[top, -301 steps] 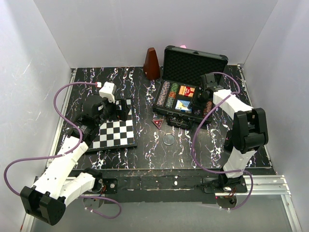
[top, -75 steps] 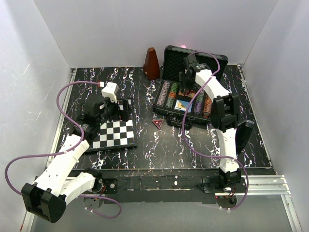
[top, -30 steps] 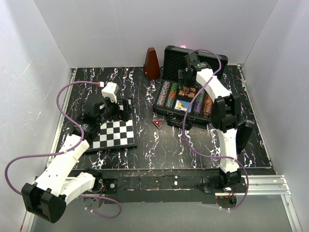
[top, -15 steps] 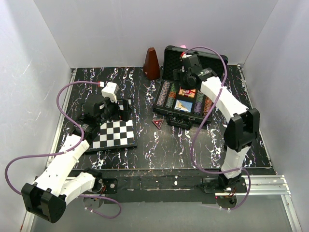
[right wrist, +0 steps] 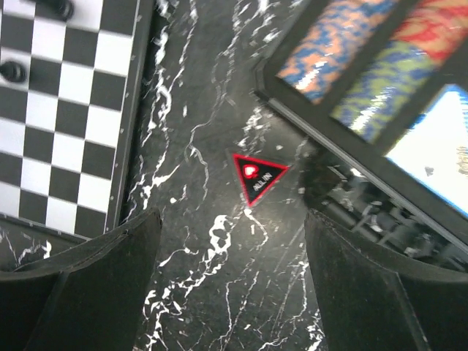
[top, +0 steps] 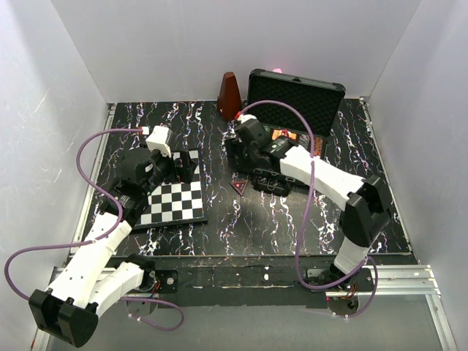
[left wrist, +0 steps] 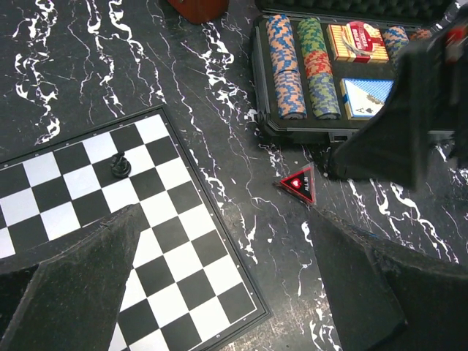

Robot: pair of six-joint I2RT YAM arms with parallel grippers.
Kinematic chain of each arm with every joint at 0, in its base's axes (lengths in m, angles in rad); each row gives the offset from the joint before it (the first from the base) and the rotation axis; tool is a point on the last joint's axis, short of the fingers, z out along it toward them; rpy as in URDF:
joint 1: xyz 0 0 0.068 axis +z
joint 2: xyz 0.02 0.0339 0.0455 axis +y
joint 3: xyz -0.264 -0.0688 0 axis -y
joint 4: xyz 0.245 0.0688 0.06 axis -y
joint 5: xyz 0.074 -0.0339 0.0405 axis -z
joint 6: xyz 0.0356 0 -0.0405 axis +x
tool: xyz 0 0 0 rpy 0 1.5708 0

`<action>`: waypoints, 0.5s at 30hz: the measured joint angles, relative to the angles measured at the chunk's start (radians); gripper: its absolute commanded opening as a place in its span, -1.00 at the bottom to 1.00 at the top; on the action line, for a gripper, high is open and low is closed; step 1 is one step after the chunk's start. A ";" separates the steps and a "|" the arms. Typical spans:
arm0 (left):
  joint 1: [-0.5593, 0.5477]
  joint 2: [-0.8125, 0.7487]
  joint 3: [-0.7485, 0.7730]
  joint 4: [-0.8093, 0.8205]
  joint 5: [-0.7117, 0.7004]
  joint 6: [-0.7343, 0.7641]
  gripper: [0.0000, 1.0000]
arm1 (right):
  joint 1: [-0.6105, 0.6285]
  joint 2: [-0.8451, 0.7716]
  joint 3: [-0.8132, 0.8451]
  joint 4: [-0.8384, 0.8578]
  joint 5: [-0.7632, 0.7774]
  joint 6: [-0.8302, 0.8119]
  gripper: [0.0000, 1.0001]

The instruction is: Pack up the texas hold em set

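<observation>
The texas hold em set's black case (top: 322, 143) lies open at the back right, its foam lid (top: 296, 93) upright. Rows of striped chips (left wrist: 285, 64) and two card boxes (left wrist: 356, 42) sit inside. A red-edged black "ALL IN" triangle (right wrist: 259, 176) lies on the table in front of the case's left corner (top: 239, 186). My right gripper (right wrist: 232, 292) hangs open above the table just short of that triangle, over the case's front-left corner (top: 240, 155). Open and holding nothing, my left gripper (left wrist: 227, 292) hovers over the chessboard's right edge (top: 183, 170).
A black-and-white chessboard (top: 172, 202) lies at the left with small dark pieces (left wrist: 121, 167) on it. A brown pyramid metronome (top: 229, 95) stands left of the case lid. The right arm (top: 314, 175) stretches across the front of the case.
The right arm has swung from above the back of the case left to its front-left corner, over the triangle. The left arm has shifted slightly.
</observation>
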 measured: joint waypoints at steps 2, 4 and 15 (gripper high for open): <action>0.000 -0.002 -0.002 0.007 -0.007 -0.002 0.97 | 0.030 0.033 0.000 0.021 -0.020 -0.017 0.75; 0.000 -0.002 -0.002 0.011 -0.012 -0.004 0.96 | 0.039 0.076 0.000 0.038 -0.060 -0.062 0.76; 0.000 0.004 -0.002 0.014 -0.015 -0.003 0.96 | 0.032 0.169 -0.019 0.041 -0.218 -0.382 0.81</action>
